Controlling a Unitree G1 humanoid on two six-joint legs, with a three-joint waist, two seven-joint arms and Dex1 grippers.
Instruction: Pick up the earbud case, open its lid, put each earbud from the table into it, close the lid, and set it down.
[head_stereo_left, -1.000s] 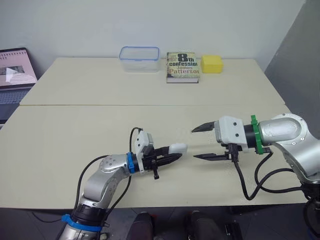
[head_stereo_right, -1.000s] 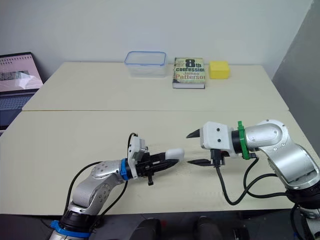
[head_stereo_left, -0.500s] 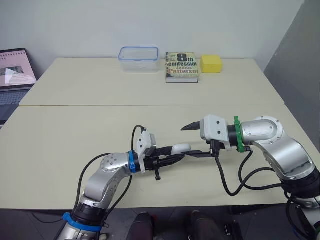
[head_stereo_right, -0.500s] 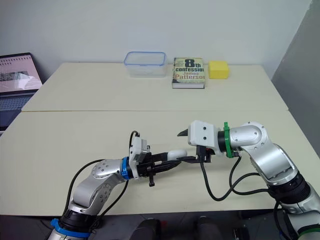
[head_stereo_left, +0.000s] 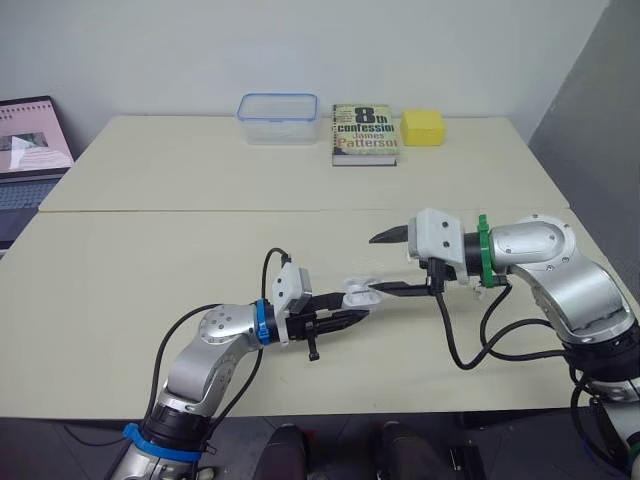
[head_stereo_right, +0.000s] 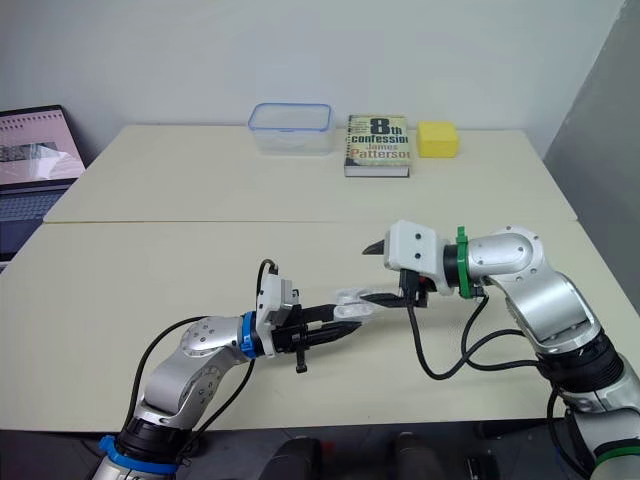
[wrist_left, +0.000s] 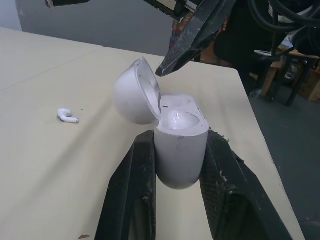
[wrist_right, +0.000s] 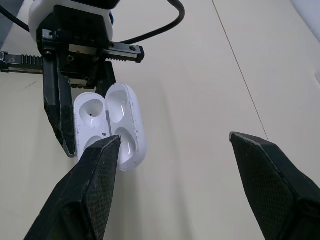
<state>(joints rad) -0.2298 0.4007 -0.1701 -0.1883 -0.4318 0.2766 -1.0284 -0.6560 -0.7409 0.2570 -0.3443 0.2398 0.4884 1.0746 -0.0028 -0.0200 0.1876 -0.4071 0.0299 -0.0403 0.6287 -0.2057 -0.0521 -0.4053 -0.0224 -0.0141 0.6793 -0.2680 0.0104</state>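
**Open case held in a pinch, with a stray fingertip beside its lid**

The left end effector (head_stereo_left: 350, 306) is clamped on the earbud case (wrist_left: 180, 145). Its two black fingers press the rounded lower half from either side and hold it well above the worktop (head_stereo_left: 150, 260). The lid (wrist_left: 131, 92) stands swung back on its hinge. The right end effector (head_stereo_left: 375, 266) has its fingers spread wide and holds nothing, and its lower fingertip sits right beside the lid.

The nearest hazard, as I judge it, is that fingertip. A small sideways drift could tip the lid shut, or lever the case around in the pinch. The shell looks smooth and curved and is held only by its lower part, so a nudge could twist or squeeze it out. One earbud (wrist_left: 67, 116) lies flat on the worktop, off to the lid's side of the case. It is tiny against the broad fingers, so a slightly off approach may skid it along the surface rather than trap it. Even if it is lifted, it must be seated in a narrow socket. A misaligned drop could bounce it off the rim, or leave it proud enough to stop the lid closing.

Several things are hard to read. The socket facing the left wrist camera shows a glossy rounded surface, and I cannot tell whether that is bare plastic or an earbud already seated. The right wrist view shows hollows in both halves but no clearer answer. I cannot place the second earbud. Whether the right fingertip touches the lid or merely hovers beside it is also uncertain.
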